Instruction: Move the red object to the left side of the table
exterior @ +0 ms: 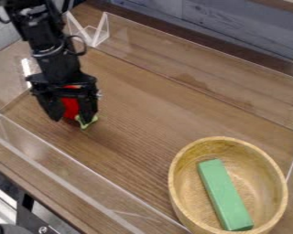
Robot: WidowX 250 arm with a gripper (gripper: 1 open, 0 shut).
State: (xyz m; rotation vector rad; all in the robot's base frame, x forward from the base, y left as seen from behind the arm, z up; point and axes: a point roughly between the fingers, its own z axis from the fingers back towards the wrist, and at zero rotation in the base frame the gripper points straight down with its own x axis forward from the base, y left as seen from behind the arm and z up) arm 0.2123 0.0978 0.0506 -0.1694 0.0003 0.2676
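Fingers (48, 105) of my gripper (69, 111) stand wide apart, pointing straight down, w/ the red object (72, 109) between them, low at the table (174, 101). Its green cap (87, 120) peeks out at the lower right of the jaws. I can't tell whether the pads touch it or whether it rests fully on the wood, but w/ jaws this wide I judge it's let go, not gripped.

Outward: black arm (45, 41) rises to the upper left corner; clear acrylic walls (63, 169) run just beside the spot. Well apart, at lower right, the wooden bowl (230, 187) holds a green block (222, 194).

Progress, as I read it: strawberry sits on the left part of the tabletop, so the move looks approx. done. Left to do: lift clear w/o nudging it and confirm it stays put.
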